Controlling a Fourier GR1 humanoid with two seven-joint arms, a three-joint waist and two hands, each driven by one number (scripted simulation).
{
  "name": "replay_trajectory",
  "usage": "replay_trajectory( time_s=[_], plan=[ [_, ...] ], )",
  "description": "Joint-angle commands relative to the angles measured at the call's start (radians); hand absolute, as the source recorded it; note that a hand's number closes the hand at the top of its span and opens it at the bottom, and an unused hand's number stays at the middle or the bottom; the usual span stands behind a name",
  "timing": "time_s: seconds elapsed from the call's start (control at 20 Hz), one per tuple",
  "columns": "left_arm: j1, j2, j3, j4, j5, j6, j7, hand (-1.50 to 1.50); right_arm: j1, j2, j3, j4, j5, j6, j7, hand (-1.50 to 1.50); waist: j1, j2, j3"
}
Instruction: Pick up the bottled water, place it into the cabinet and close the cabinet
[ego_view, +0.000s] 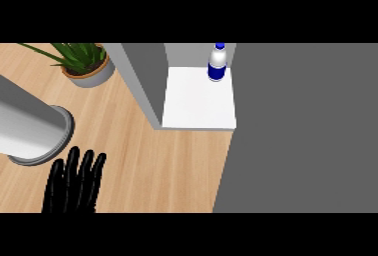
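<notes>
The water bottle (216, 65), clear with a blue cap and blue label, stands upright at the back right of the cabinet's white floor (196, 102). The cabinet's grey left wall (140, 80) rises beside it. A large flat grey panel (303, 130), apparently the cabinet door, fills the right side of the view and hides whatever lies behind it. Its edge runs along the right side of the white floor. My left hand (72, 187) rests at the lower left over the wooden counter (162, 165), fingers straight and pointing up, holding nothing. My right hand does not show.
A potted green plant (85, 62) stands at the back left. A large grey cylinder on a round base (29, 132) sits at the left edge, just above my left hand. Bare wood lies between the hand and the cabinet.
</notes>
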Motion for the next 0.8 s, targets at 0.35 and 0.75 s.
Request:
replay_trajectory(
  time_s=[0.35,0.75],
  plan=[
    [0.331,0.161,0.157,-0.193,0.139,-0.15,-0.126,-1.5,-0.05,0.02,0.268,-0.106,0.176,0.0,0.103,1.5,0.014,-0.011,-0.004],
    [0.438,0.221,0.294,-0.217,0.25,-0.288,-0.174,-1.5,-0.133,0.107,0.326,-0.108,0.168,-0.024,0.254,1.5,0.04,-0.004,-0.006]
  ],
)
